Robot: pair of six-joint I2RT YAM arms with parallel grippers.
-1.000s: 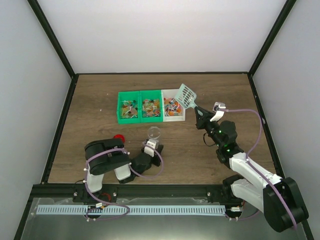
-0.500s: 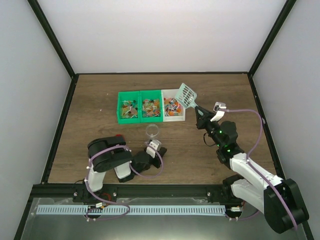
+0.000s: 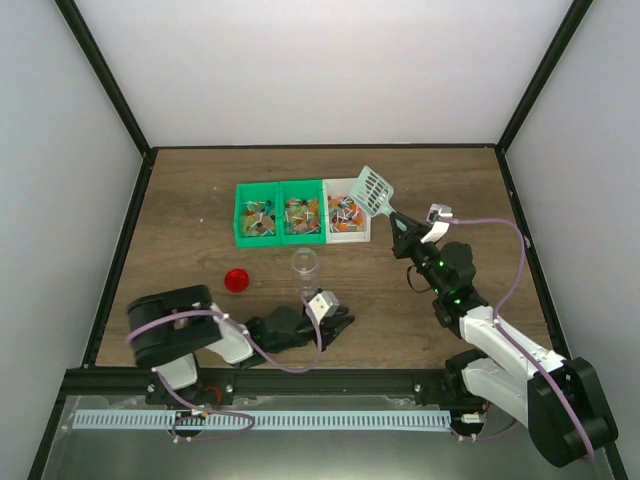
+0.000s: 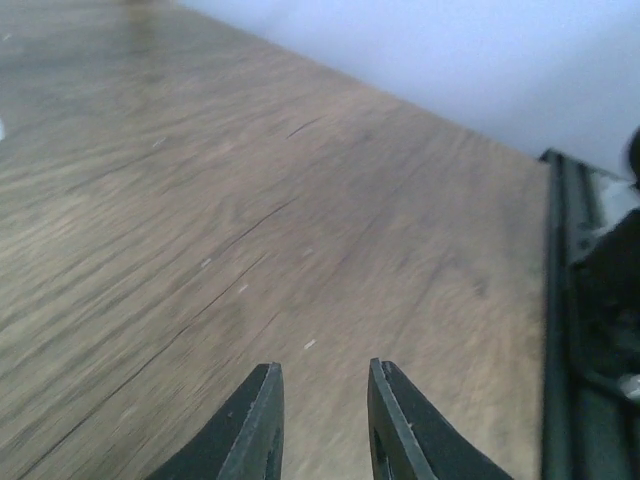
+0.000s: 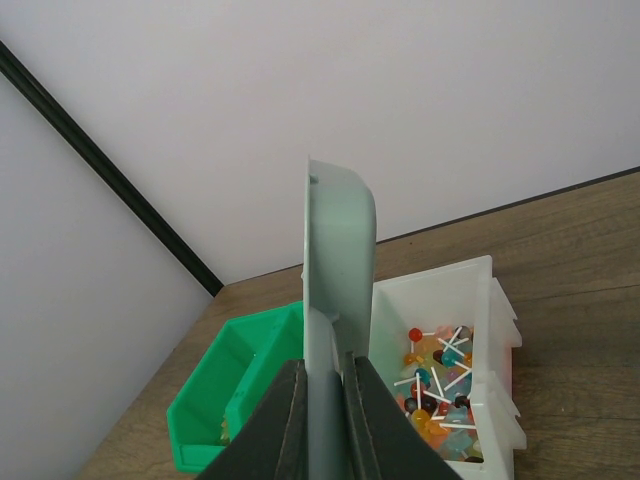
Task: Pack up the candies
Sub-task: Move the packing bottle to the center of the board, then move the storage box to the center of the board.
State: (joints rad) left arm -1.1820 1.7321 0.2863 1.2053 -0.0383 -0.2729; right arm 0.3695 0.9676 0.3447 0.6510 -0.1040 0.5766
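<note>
**A:** The right gripper [image 3: 400,222] is clamped on the handle of the slotted scoop [image 3: 372,190], with the head held up over the far right corner of the white bin [image 3: 347,239]. Why there?

**B:** I'd judge it's poised for a dip into the candies [image 3: 346,214]. They lie in that white bin and in the two green bins [image 3: 280,239] joined to its left. I can see none in the scoop.

**A:** And the left gripper [image 3: 336,316]?

**B:** It's low over the table [image 3: 200,200], jaws a narrow gap apart with nothing between them. The clear jar [image 3: 305,263] stands upright just beyond it, apart from the fingers and in front of the bins.

**A:** The lid?

**B:** The red lid [image 3: 236,280] lies on the table to the jar's left, so the mouth looks free to take a scoopful. I can't tell what's inside.
</note>
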